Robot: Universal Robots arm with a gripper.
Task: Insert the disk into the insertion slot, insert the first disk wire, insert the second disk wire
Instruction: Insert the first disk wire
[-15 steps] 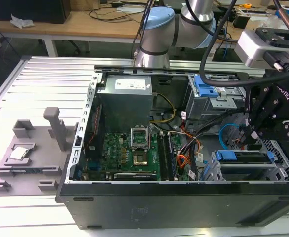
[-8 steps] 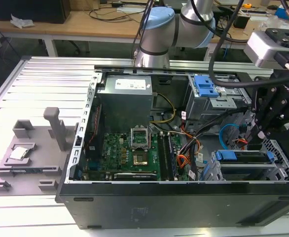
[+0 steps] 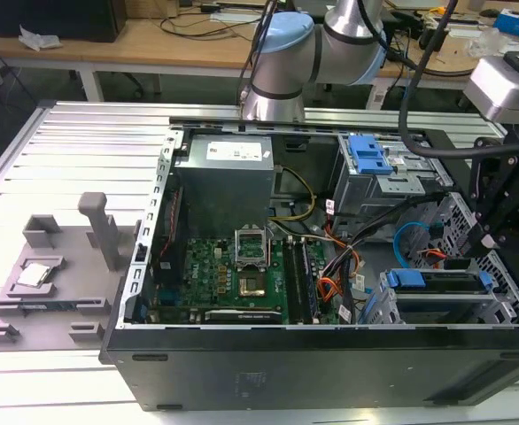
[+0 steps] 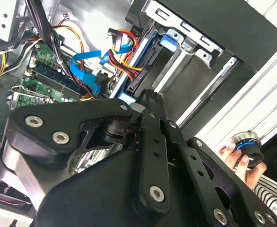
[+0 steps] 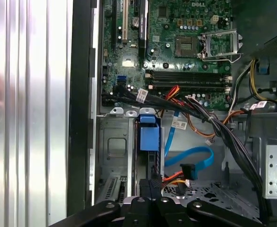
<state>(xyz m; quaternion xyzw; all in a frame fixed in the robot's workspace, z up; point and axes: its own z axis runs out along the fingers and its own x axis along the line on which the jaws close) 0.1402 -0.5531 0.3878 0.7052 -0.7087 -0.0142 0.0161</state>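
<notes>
The disk, in its bright blue carrier [image 3: 416,278], lies inside the insertion slot [image 3: 499,305], the low silver-grey bay at the exterior view's right front corner of the open case. In the first wrist view the carrier [image 5: 149,137] shows edge-on, and my gripper [image 5: 151,188] stands at the disk's end, fingers together. My gripper [image 3: 488,237] hangs over the bay's rear. The second disk wire [image 5: 190,158], a looped light blue cable, ends in a dark plug lying loose beside the disk. Close by, the first disk wire [image 5: 172,179], an orange-red bundle, runs to the disk's end. Both wires [image 4: 86,64] [image 4: 122,52] show behind the black fingers [image 4: 145,101].
A taller grey cage with a blue bracket [image 3: 370,155] stands behind the bay. The power supply [image 3: 224,181] and motherboard [image 3: 233,274] take up the case's left. A thick black cable bundle [image 5: 214,123] crosses near the wires. A person's hand [image 4: 242,153] holds a round object outside the case.
</notes>
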